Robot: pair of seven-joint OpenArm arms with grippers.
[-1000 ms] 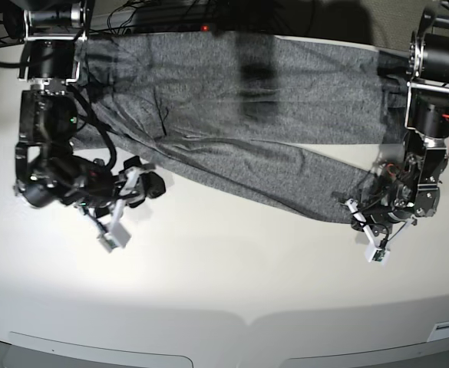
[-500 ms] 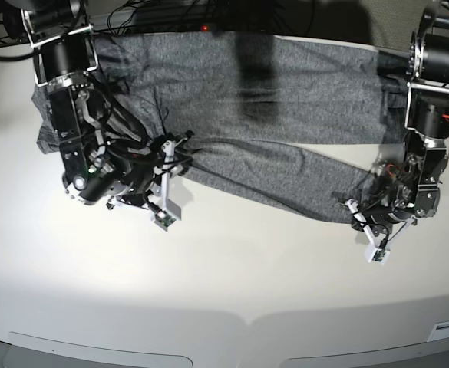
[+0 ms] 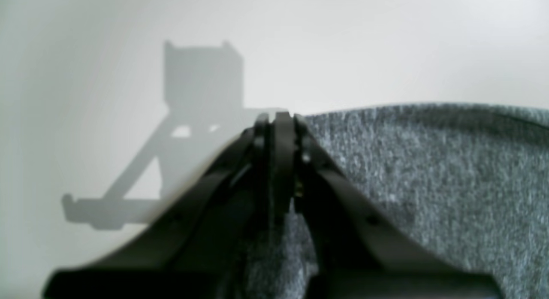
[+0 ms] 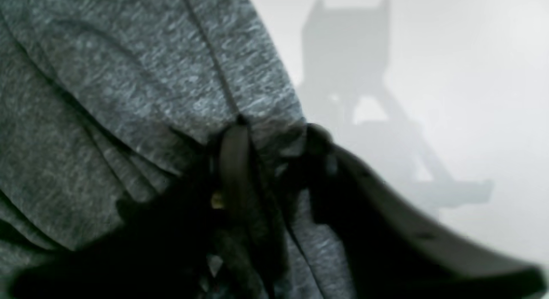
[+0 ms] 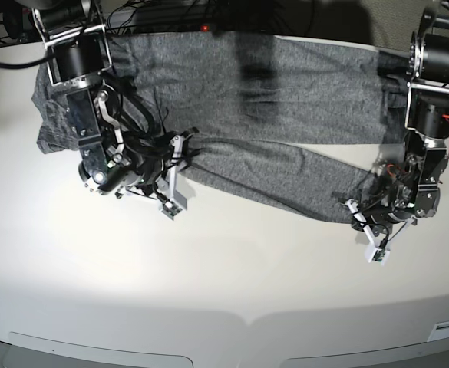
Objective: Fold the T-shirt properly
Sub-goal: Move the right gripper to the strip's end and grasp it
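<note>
The white counter [image 5: 224, 284] carries the grey T-shirt [image 5: 285, 92], spread in a long band across its far side with a sleeve trailing down toward the left arm. The right pincer [image 5: 179, 153] sits at the sleeve's near edge; the right wrist view shows its fingers [image 4: 233, 157] partly apart with bunched cloth between them. The left pincer [image 5: 362, 218] is clenched on the sleeve end, its tips pressed together in the left wrist view [image 3: 278, 131], detail the base view blurs.
</note>
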